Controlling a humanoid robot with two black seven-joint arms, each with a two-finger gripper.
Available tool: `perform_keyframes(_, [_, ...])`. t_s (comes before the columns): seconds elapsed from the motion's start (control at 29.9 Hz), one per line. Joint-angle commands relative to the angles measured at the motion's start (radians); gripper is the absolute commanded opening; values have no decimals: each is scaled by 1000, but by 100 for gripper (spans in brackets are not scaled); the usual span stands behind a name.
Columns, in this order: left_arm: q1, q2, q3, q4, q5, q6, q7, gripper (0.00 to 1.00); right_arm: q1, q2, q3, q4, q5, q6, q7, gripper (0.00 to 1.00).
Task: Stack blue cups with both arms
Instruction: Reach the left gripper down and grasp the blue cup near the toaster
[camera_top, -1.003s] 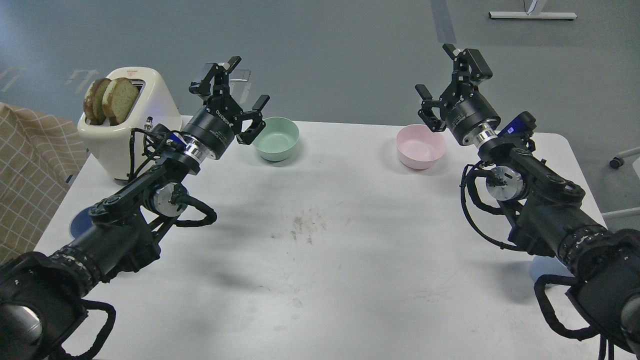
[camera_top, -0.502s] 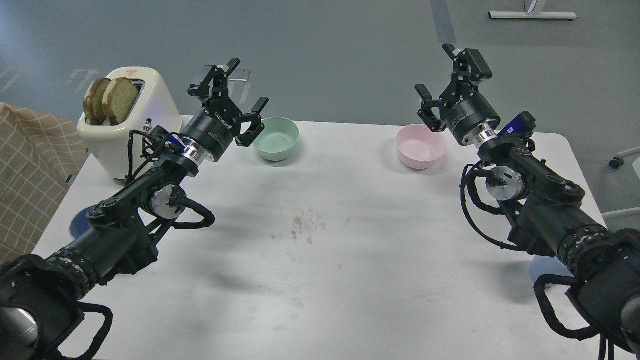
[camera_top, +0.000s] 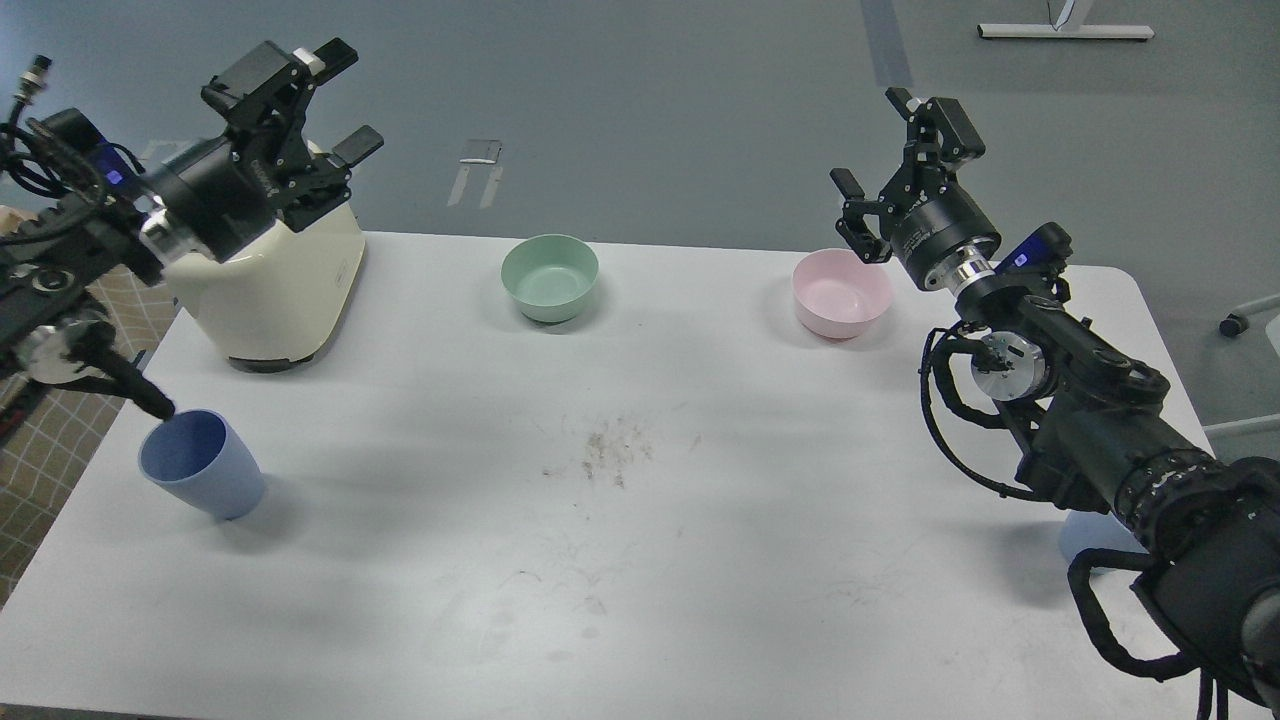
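Note:
One pale-blue cup (camera_top: 203, 465) stands upright near the table's left edge, with nothing touching it. A second blue cup (camera_top: 1080, 535) shows only as a pale-blue patch behind my right forearm at the right edge. My left gripper (camera_top: 338, 102) is open and empty, raised at the far left in front of the toaster's top, well above and behind the left cup. My right gripper (camera_top: 878, 150) is open and empty, raised above the far right of the table beside the pink bowl.
A cream toaster (camera_top: 290, 280) stands at the back left, its top hidden by my left gripper. A mint-green bowl (camera_top: 550, 275) and a pink bowl (camera_top: 840, 290) sit along the back of the white table (camera_top: 640, 560). Checked cloth lies off the left edge.
My left arm has swung far to the left and up, from beside the mint bowl to in front of the toaster, uncovering the left blue cup. The right arm has not moved.

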Motion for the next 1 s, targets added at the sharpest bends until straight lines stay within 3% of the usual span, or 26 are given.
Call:
perform_keyframes(0.0, [71, 211, -18, -153, 233, 17, 0, 97, 0, 0, -4, 2, -3, 0, 0, 100])
perform_keyframes(0.1, [90, 347, -9, -198, 359, 62, 0, 97, 0, -9, -4, 8, -3, 0, 0, 100])
perform_keyframes(0.3, [131, 548, 115, -198, 623, 233, 0, 98, -6, -11, -7, 13, -3, 0, 0, 100])
perform_keyframes(0.43, [131, 643, 331, -188, 660, 359, 0, 98, -8, -3, -13, 14, -3, 0, 0, 100])
perform_keyframes(0.67, [133, 634, 519, -172, 660, 442, 0, 98, -9, 0, -15, 13, -3, 0, 0, 100])
perform_keyframes(0.97, [156, 568, 533, -154, 676, 441, 0, 98, -9, 0, -15, 13, -3, 0, 0, 100])
